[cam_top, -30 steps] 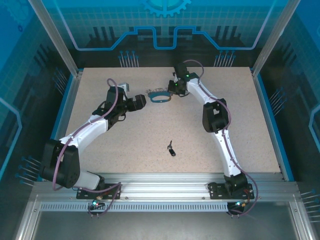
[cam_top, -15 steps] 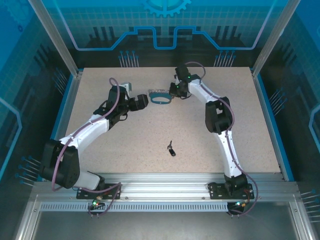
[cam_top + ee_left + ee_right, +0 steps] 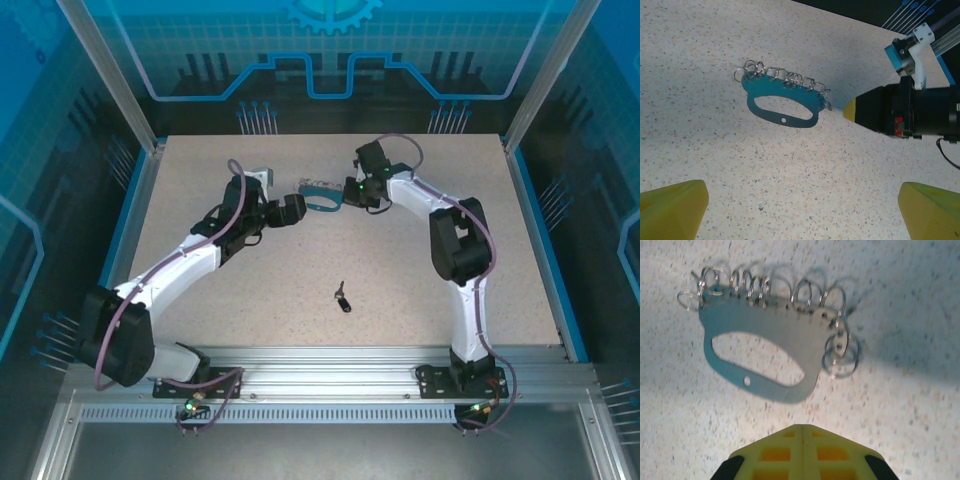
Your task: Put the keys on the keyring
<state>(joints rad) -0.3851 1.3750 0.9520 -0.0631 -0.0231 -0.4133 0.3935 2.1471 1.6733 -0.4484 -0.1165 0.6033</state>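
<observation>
The keyring (image 3: 322, 203), a blue-grey flat oval loop with a fringe of small silvery rings, lies flat at the back middle of the table. The tiny black-headed key (image 3: 343, 298) lies alone nearer the front, far from both grippers. My left gripper (image 3: 297, 208) sits just left of the keyring, open, its yellow fingertips (image 3: 675, 207) wide apart over bare table, with the keyring (image 3: 805, 119) ahead. My right gripper (image 3: 349, 194) is just right of the keyring. In its wrist view the fingertips (image 3: 802, 440) are shut together on nothing, a short gap from the keyring (image 3: 785, 327).
The speckled beige table (image 3: 250, 290) is bounded by blue side rails and a metal frame. The yellow tip of the right gripper (image 3: 850, 110) points at the keyring's right end in the left wrist view. Open tabletop lies around the key.
The left gripper has moved right, closer to the keyring. The right arm's elbow has swung to the right, with its gripper staying by the keyring's right end. The key has not moved.
</observation>
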